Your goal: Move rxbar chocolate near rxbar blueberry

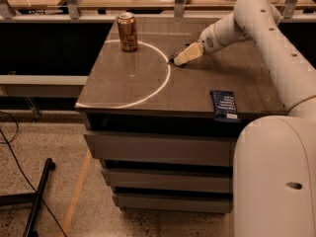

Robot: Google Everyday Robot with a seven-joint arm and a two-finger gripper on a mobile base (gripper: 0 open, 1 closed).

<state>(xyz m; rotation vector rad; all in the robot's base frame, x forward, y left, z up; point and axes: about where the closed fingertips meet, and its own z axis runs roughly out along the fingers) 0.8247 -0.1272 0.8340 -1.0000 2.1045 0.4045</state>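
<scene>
The rxbar chocolate is a small black bar lying near the middle of the tabletop; only its left end shows, the rest is hidden by my gripper. My gripper, with cream-coloured tips, is right at this bar, low over the table. The rxbar blueberry is a dark-blue bar with white text lines. It lies flat near the table's front right edge, well apart from the gripper and the black bar.
A brown soda can stands upright at the back left of the dark tabletop, on a white arc marking. My white arm reaches in from the right. A drawer cabinet sits under the top, and a cluttered desk behind it.
</scene>
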